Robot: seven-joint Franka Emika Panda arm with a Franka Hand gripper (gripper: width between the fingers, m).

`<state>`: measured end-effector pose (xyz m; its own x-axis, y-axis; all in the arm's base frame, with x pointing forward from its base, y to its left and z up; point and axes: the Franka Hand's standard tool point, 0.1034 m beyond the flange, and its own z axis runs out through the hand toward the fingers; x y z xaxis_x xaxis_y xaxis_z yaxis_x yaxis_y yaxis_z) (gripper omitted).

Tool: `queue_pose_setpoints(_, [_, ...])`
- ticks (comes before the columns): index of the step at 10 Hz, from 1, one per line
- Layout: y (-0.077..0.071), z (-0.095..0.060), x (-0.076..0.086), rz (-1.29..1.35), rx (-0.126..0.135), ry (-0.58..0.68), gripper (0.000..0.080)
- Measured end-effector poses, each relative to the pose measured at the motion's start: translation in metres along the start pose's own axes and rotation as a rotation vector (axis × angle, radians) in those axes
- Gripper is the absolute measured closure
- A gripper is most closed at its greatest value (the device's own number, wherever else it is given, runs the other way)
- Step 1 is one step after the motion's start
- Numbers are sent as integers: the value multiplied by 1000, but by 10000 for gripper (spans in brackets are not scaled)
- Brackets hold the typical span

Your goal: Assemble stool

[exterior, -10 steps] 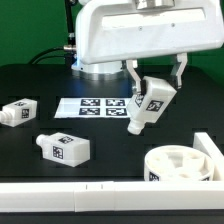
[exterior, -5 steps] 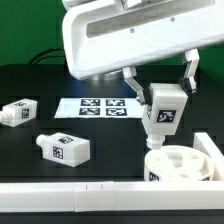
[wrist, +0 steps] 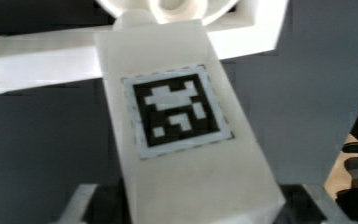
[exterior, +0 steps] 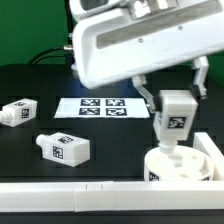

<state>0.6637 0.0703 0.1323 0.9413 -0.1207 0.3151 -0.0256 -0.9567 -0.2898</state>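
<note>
1. Hanging upright over the round seat [exterior: 186, 166], one leg [exterior: 175, 122] is clamped by its sides in the gripper [exterior: 174, 98].
2. A second leg [exterior: 63, 148] and a third leg [exterior: 18, 111] lie on the table [exterior: 120, 140], toward the exterior view's left.

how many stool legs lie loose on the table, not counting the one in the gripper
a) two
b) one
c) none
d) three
a: one loose leg lies at the exterior view's left edge, another loose leg nearer the camera; the gripper holds the third leg upright over the seat.
</note>
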Motion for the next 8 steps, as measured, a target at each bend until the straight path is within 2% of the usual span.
queue_pose_setpoints(1, [-5, 5, -2, -18, -5, 2, 439])
queue_pose_setpoints(2, [8, 2, 1, -38, -25, 30, 439])
queue_pose_setpoints(4, [10, 4, 0, -31, -26, 28, 439])
queue_pose_setpoints(6, [12, 17, -3, -29, -36, 41, 439])
queue_pose_setpoints(8, [0, 26, -6, 15, -28, 33, 439])
